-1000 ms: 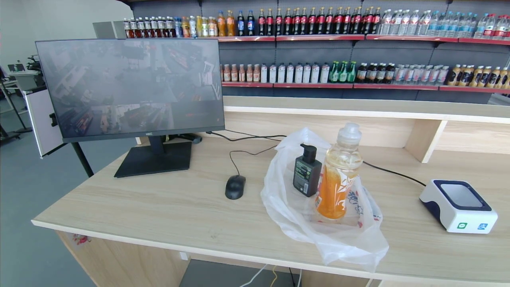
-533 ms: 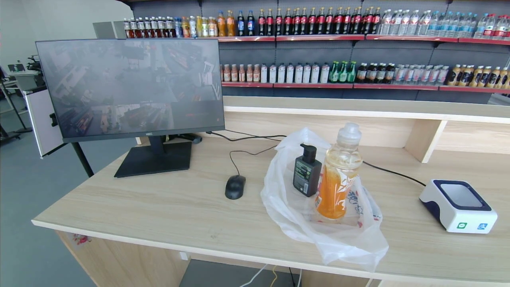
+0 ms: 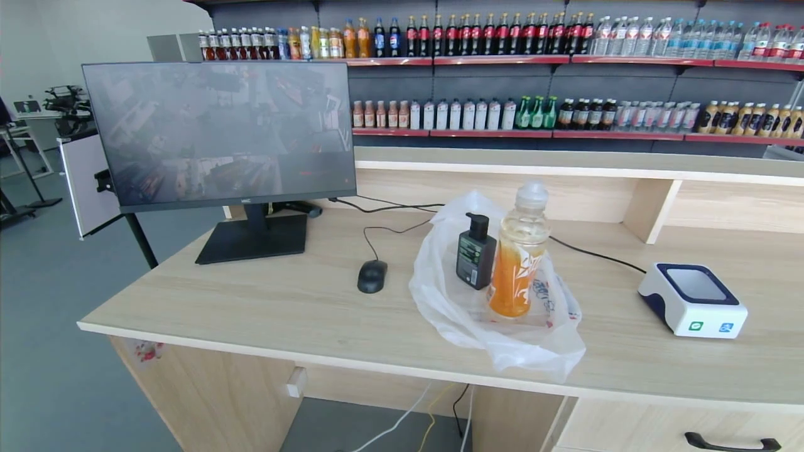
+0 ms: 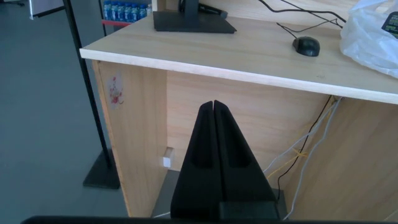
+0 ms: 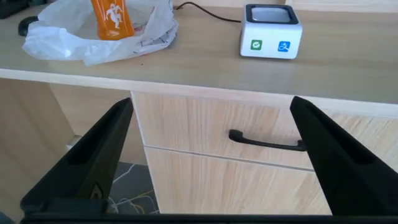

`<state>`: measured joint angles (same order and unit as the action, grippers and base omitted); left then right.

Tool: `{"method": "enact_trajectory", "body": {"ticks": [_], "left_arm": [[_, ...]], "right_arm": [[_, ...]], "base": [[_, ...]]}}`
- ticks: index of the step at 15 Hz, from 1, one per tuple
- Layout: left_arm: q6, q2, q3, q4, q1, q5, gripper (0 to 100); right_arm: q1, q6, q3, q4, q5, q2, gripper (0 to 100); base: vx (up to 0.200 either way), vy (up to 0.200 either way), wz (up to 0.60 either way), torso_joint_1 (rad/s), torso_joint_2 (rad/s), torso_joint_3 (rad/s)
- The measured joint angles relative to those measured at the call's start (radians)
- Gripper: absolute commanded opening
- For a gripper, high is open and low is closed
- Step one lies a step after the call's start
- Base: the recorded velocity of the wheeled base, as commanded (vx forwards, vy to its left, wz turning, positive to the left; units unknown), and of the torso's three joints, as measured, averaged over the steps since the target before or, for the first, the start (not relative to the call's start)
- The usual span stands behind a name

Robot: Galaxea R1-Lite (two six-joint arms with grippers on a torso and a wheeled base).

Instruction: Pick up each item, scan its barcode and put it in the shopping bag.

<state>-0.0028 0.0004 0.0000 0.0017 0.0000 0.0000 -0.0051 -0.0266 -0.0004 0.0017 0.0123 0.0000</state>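
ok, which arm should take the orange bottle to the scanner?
Right, probably. The right hand is open and faces the drawer below the scanner, which sits right of the bottle. The left hand is shut, low by the left end of the desk, farther off.

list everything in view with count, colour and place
shopping bag: 1, clear plastic, middle of desk
drink bottle: 1, orange, upright in the bag
pump bottle: 1, black, in the bag too
scanner: 1, white and navy, on desk right of bag
mouse: 1, black, on desk left of bag
monitor: 1, black, desk's back left
desk: 1, light wood
shelf bottles: many, mixed colours, wall shelves behind
drawer handle: 1, black, desk front
left hand: 1, black, shut, in front of desk edge
right hand: 1, black, open, facing the drawer
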Motion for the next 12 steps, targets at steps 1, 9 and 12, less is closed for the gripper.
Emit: {"method": "enact_trajectory", "body": {"ticks": [1,9,12], "left_arm": [[0.000,0.000,0.000,-0.001,0.000,0.000,0],[0.004,0.000,0.000,0.000,0.000,0.000,0],[0.004,0.000,0.000,0.000,-0.002,0.000,0]], "right_arm": [[0.000,0.000,0.000,0.000,-0.001,0.000,100],[0.001,0.001,0.000,0.000,0.001,0.000,100],[0.000,0.001,0.000,0.000,0.000,0.000,100]], "base": [[-0.200,0.000,0.00,0.002,0.00,0.002],[-0.100,0.000,-0.22,0.002,0.00,-0.001],[0.000,0.000,-0.20,0.002,0.00,0.001]]}}
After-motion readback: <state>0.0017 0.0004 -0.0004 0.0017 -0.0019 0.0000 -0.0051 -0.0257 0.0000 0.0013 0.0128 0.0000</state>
